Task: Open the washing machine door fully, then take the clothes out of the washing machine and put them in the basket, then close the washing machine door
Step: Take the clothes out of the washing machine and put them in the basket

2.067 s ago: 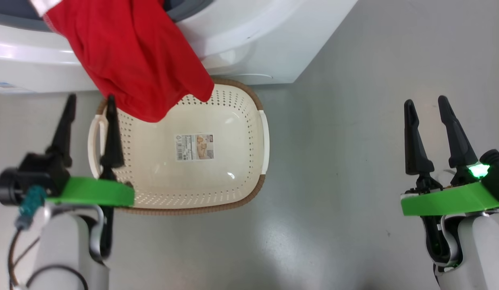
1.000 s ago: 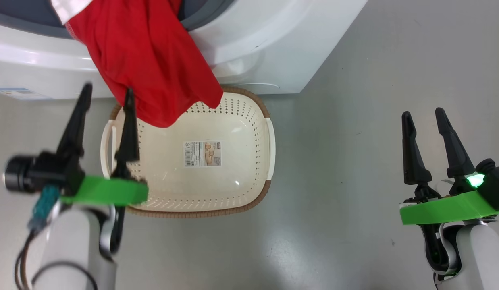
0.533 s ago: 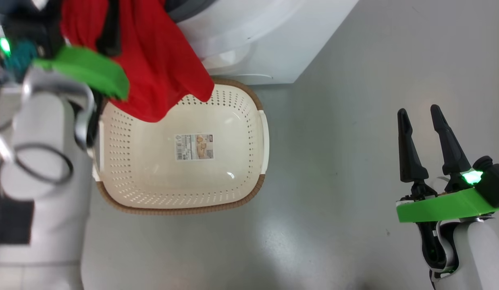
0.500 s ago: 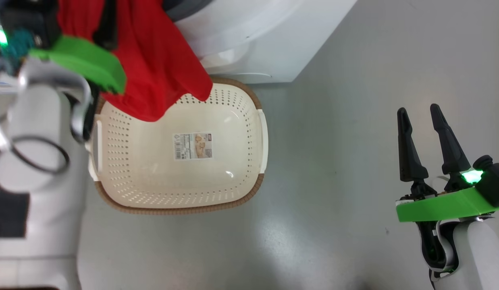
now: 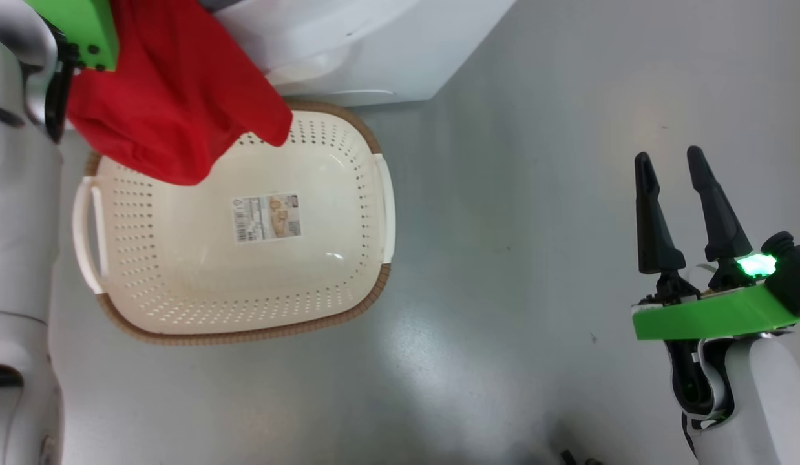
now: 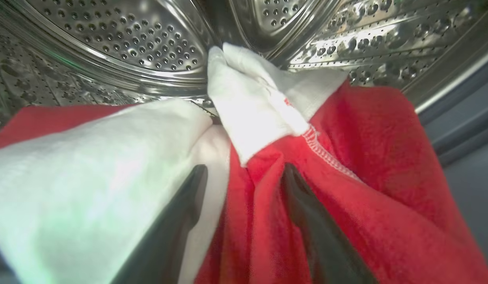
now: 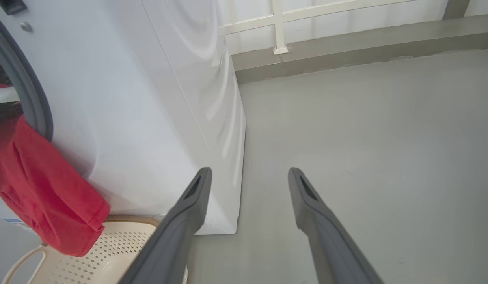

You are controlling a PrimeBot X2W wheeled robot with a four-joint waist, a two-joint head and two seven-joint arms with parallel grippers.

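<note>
Red clothes (image 5: 174, 97) with white panels (image 6: 252, 102) hang out of the washing machine (image 5: 348, 51) mouth, their lower end dangling over the cream basket (image 5: 180, 271). My left gripper (image 6: 244, 173) is pushed into the clothes at the steel drum (image 6: 122, 35), open, with a fold of red fabric between its fingers (image 6: 295, 185). My right gripper (image 5: 671, 161) stands open and empty over the floor, far right of the basket. In the right wrist view the clothes (image 7: 43, 189) droop past the grey gasket (image 7: 27, 90) toward the basket (image 7: 90, 256). The washing machine door is out of view.
The basket sits on grey floor (image 5: 536, 194) right against the washer's front. My pale left forearm (image 5: 12, 226) runs along the basket's left side. A low wall ledge (image 7: 346, 43) lies beyond the machine.
My left arm moved from beside the basket into the washer mouth, its fingers now in the red clothes. The head camera shifted. The right gripper stayed open in place.
</note>
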